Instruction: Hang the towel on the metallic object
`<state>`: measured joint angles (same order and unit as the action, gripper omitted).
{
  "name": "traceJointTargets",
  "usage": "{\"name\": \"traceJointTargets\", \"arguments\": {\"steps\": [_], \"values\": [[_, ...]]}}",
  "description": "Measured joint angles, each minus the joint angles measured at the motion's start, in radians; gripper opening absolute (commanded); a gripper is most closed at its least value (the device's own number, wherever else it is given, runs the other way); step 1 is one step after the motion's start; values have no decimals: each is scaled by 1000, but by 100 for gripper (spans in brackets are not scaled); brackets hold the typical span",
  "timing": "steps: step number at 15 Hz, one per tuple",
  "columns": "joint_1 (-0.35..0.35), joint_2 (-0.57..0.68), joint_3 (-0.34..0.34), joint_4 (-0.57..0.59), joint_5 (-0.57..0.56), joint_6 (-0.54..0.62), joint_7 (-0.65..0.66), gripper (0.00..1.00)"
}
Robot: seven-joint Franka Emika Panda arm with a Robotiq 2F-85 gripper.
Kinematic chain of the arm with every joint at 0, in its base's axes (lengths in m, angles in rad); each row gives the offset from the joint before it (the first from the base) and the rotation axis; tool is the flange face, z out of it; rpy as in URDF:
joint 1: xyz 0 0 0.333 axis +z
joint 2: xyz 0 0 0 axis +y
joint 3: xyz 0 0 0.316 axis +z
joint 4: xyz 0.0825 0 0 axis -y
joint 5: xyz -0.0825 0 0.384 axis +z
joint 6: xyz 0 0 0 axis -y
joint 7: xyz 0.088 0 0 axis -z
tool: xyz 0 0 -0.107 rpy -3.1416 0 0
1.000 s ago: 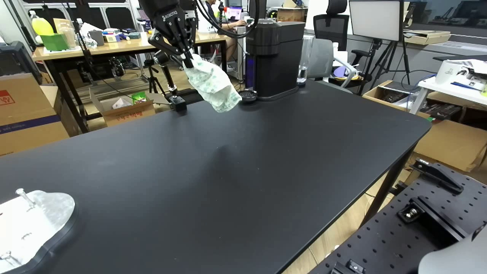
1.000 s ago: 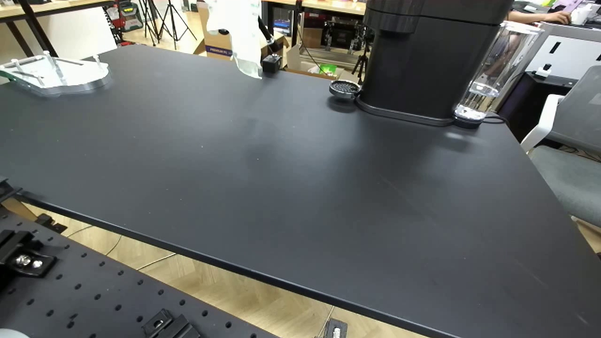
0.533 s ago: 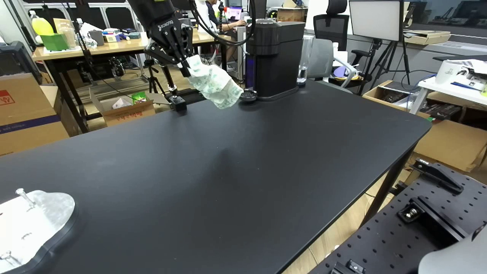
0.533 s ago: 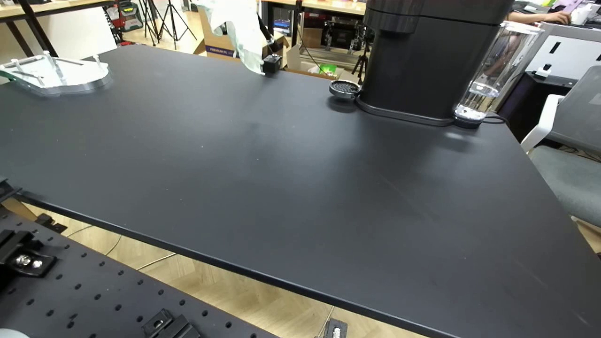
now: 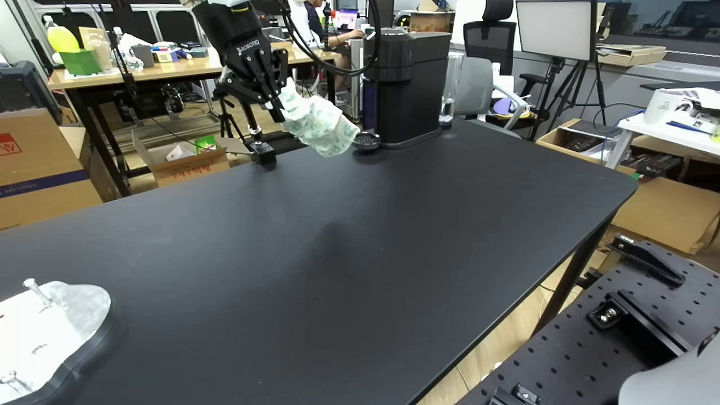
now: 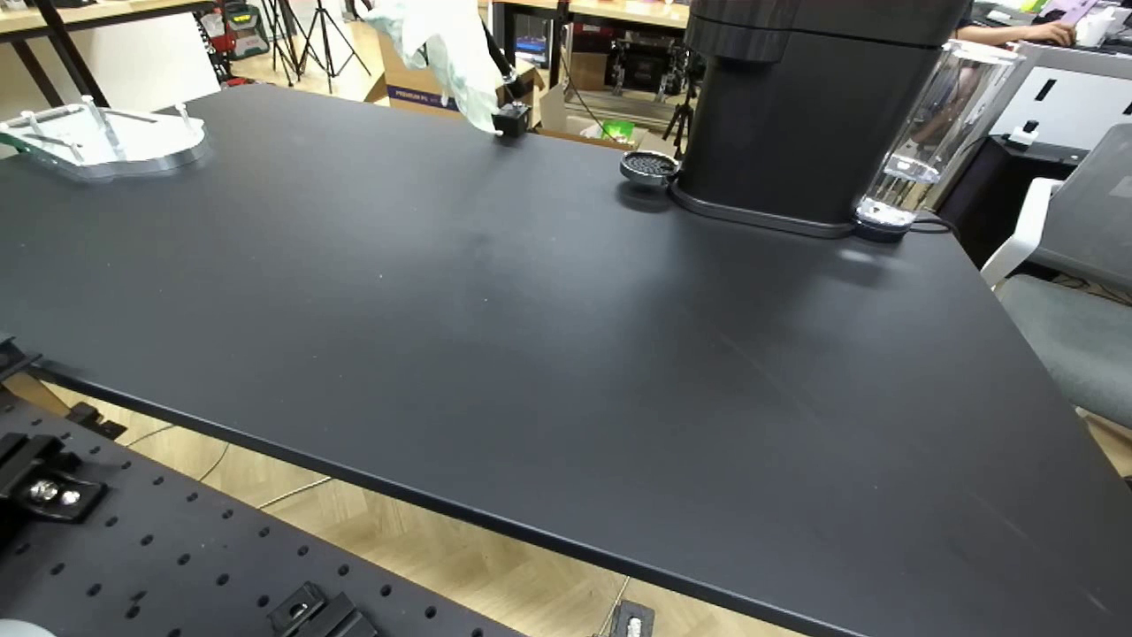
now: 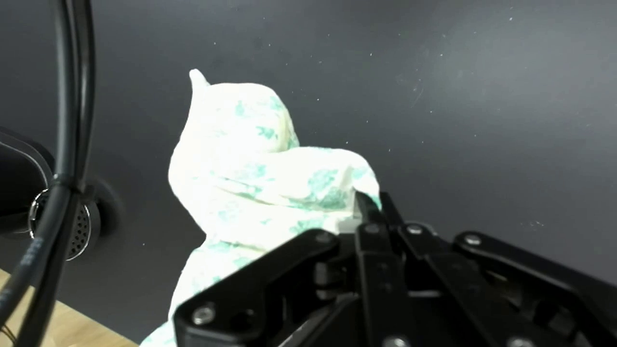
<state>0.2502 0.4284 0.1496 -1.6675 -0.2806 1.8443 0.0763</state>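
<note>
The white towel with green print (image 5: 319,128) hangs from my gripper (image 5: 275,108) above the far edge of the table. My gripper (image 7: 378,205) is shut on one edge of the towel (image 7: 255,173) in the wrist view, and most of the cloth spreads to the left of the fingers. In an exterior view, the towel (image 6: 451,57) hangs at the top edge and the gripper is mostly out of frame. A silvery plate with upright metal-looking pegs (image 5: 73,306) rests on the table, well apart from the towel. It also shows in an exterior view (image 6: 141,146).
A black coffee machine (image 5: 413,84) with a round drip tray (image 6: 650,166) stands at the table's back. A clear water tank (image 6: 920,141) is beside it. A black clamp with a pole (image 5: 262,151) sits at the far edge near the towel. A cable (image 7: 67,183) hangs along the wrist.
The towel has swung and come down slightly. The arm has shifted and tilted slightly. The towel stays in the gripper.
</note>
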Motion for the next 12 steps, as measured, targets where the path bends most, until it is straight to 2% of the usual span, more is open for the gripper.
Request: {"name": "traceJointTargets", "arguments": {"steps": [3, 4, 5, 12], "values": [[0, 0, 0, -14, 4, 0, 0, 1], [0, 0, 0, -18, 5, 0, 0, 27], [0, 0, 0, -21, 5, 0, 0, 28], [0, 0, 0, -23, 7, 0, -1, 75]]}}
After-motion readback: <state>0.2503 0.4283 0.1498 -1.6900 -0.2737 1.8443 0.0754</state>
